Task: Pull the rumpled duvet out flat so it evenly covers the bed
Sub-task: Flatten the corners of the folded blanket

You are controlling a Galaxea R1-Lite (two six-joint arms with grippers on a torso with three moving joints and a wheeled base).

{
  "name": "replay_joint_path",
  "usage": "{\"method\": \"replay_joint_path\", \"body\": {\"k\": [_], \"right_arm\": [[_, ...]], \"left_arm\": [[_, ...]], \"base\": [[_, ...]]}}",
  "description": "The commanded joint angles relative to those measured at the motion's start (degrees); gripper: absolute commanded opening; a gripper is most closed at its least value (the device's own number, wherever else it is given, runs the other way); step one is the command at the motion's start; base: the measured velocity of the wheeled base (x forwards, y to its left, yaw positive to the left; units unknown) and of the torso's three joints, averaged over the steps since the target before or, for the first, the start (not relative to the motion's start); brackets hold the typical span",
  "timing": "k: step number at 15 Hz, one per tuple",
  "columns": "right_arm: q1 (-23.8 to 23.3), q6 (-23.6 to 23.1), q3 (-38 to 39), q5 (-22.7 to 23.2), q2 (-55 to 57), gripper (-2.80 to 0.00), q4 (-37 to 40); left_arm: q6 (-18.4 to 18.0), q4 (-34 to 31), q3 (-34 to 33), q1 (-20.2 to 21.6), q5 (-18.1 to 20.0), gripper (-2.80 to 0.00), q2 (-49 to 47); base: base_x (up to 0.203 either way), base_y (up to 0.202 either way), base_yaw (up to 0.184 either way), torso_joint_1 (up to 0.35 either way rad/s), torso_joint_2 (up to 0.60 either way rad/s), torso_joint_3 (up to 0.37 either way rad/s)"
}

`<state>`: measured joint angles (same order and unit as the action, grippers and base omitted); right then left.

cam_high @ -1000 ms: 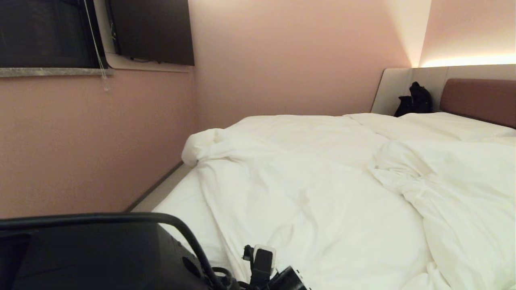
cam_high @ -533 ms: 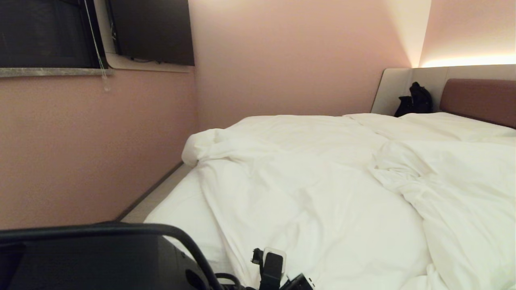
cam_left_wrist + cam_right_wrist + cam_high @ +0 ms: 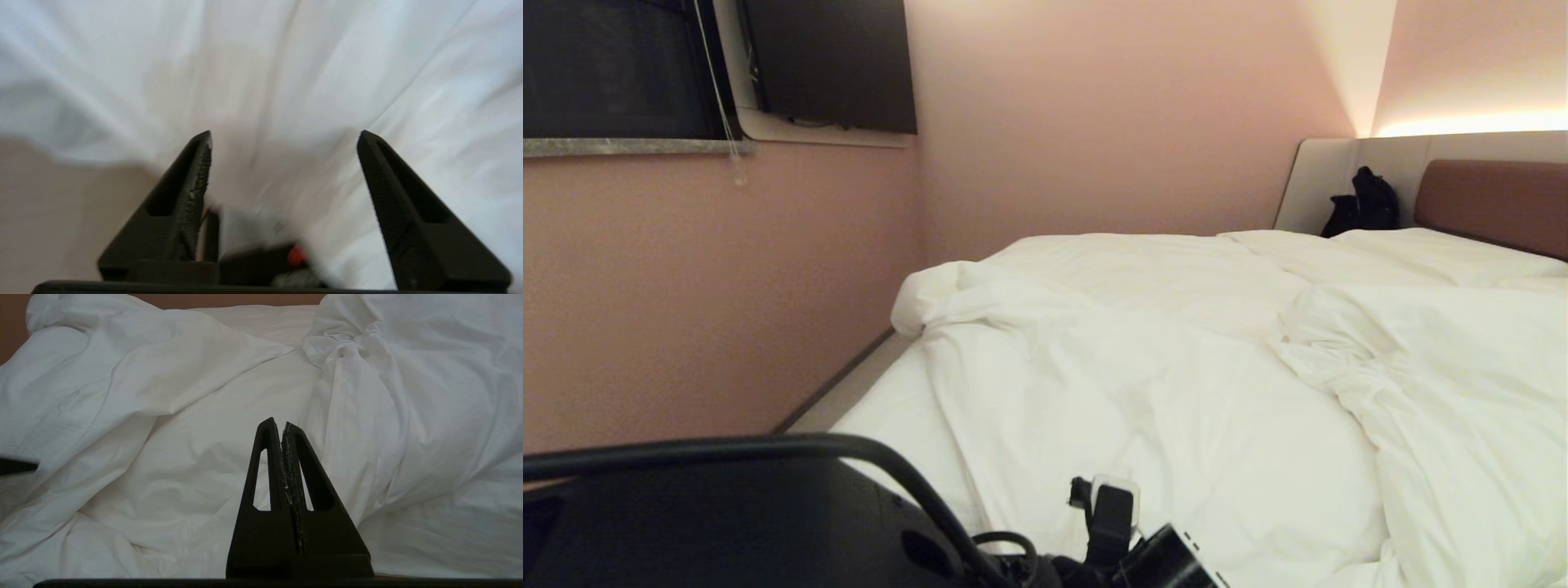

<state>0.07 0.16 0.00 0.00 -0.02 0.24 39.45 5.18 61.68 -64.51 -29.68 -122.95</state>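
The white duvet (image 3: 1176, 384) lies rumpled over the bed, bunched into a ridge on the right and pulled back from the near left corner, where bare mattress sheet (image 3: 890, 425) shows. My left arm's wrist (image 3: 1111, 523) sits low at the near edge of the duvet. In the left wrist view my left gripper (image 3: 284, 134) is open just over the duvet (image 3: 286, 61), with nothing between its fingers. My right gripper (image 3: 282, 422) is shut and empty, hanging above creased duvet folds (image 3: 163, 416).
A pink wall (image 3: 727, 310) runs close along the bed's left side, with a window (image 3: 613, 69) and a dark screen (image 3: 833, 65) above. A black bag (image 3: 1364, 204) sits by the mauve headboard (image 3: 1494, 200). Flat pillows (image 3: 1421, 253) lie at the head. My own dark body (image 3: 727, 523) fills the lower left.
My left arm's wrist has shifted to the right along the near edge of the duvet and risen slightly. The duvet's folds look the same.
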Motion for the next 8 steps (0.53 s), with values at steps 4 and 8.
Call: {"method": "replay_joint_path", "body": {"k": [4,8], "right_arm": [[0.01,0.02,0.0,0.09,0.02,-2.8,0.02],[0.01,0.02,0.0,0.0,0.02,-2.8,0.02]], "left_arm": [[-7.94,-0.2,21.6,7.98,-0.24,0.0,-6.21],[-19.5,-0.51,47.89,13.47,0.0,-2.8,-18.92]], "base": [[0.0,0.0,0.0,0.0,0.0,0.0],[0.0,0.0,0.0,0.0,0.0,0.0]]}}
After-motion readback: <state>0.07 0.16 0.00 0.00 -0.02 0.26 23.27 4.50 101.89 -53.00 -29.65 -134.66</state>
